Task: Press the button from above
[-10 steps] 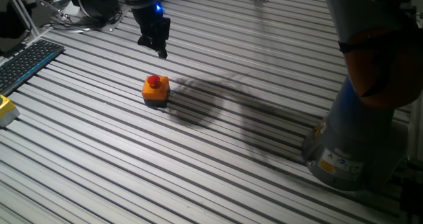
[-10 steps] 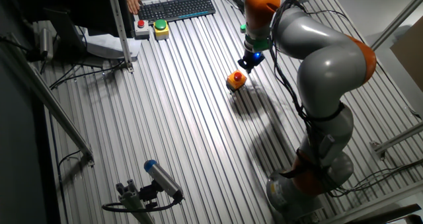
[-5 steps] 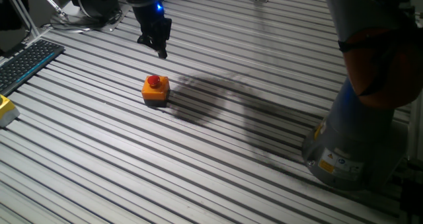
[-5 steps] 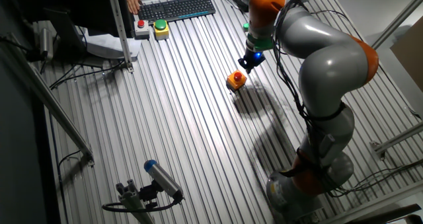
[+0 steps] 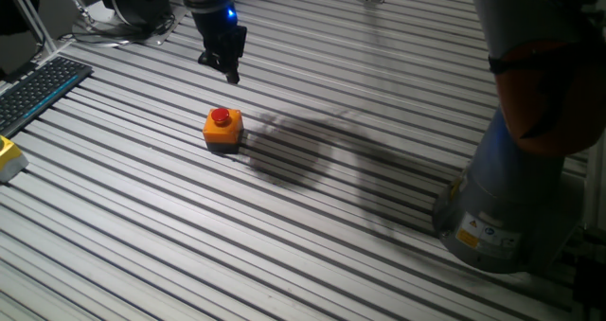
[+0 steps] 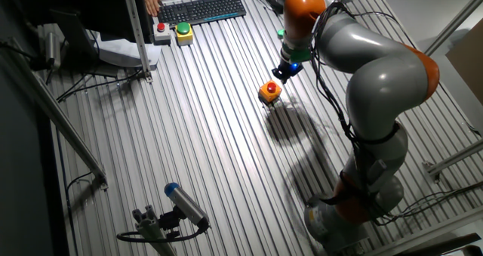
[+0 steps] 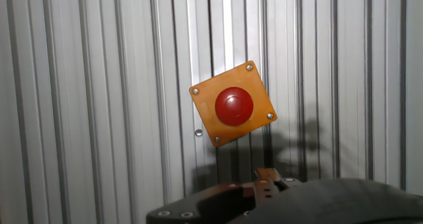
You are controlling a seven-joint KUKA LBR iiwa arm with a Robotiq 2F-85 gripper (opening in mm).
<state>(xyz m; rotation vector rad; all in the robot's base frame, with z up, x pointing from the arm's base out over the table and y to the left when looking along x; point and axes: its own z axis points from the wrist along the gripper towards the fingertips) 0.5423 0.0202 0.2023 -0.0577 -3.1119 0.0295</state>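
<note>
1. The button point(image 7: 234, 106): round red domed cap, glossy, centred on an orange square box point(image 7: 205, 105) with a small screw at each corner; the box sits rotated against the table slats.
2. Versus half a second ago: the box and button are in the same spot in both fixed views; the gripper point(image 5: 227, 65) has shifted only a touch, and the grey arm point(image 6: 370, 60) has swung slightly toward 3 o'clock in the other fixed view.
3. Location: the box point(image 5: 223, 130) stands alone on the ribbed metal table point(image 5: 312, 236), with the button point(image 5: 221, 117) on top; in the other fixed view the button point(image 6: 272, 87) lies near the far side of the table.
4. Relative to the jaws: in one fixed view the gripper hangs at 12 o'clock from the button, clear of it, not touching. In the hand view the button lies at about 12 o'clock from the dark gripper body point(image 7: 284, 201) at the bottom edge.
5. Jaw state: fully shut, on nothing; the fingertips read as one dark mass.
6. Gripper point(image 6: 286, 69): black, with a blue light on it; the arm has grey shells and orange joints.
7. Surroundings: a black keyboard point(image 6: 202, 8) at the far edge of the table, with a yellow block point(image 6: 183, 34) beside it.
</note>
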